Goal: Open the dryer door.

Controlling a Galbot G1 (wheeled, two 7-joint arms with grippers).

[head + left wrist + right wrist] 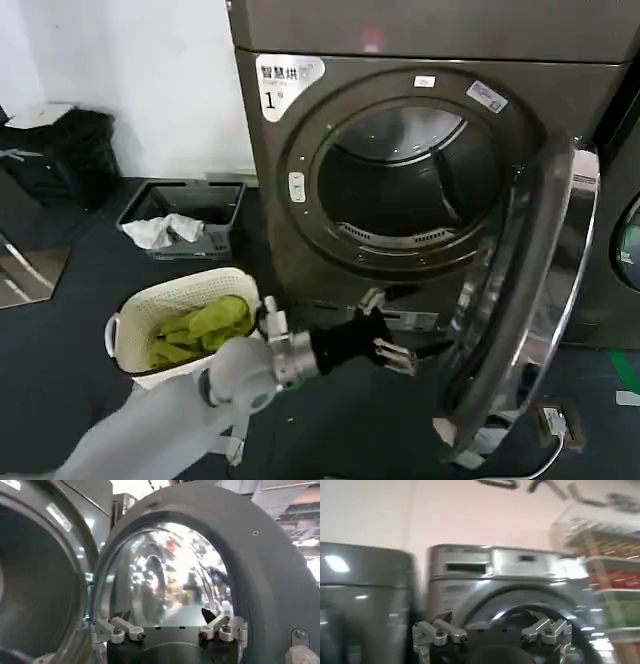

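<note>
The dryer door (pixel 535 300) stands swung wide to the right, its chrome rim edge-on and the dark drum opening (pixel 410 180) uncovered. My left gripper (pixel 392 328) is open in front of the machine, below the opening and just left of the door's lower edge, with nothing between its fingers. In the left wrist view the open left gripper (pixel 170 634) faces the inner side of the dryer door (pixel 265 570) and its shiny glass bowl. My right gripper (pixel 493 639) is open and empty, facing a grey machine front (pixel 520 575).
A white laundry basket (pixel 132 315) with green cloths sits on the floor left of my left arm. Behind it is a dark crate (pixel 225 205) holding a white cloth. A neighbouring machine (pixel 625 240) stands right of the open door. A black bin (pixel 70 150) stands at far left.
</note>
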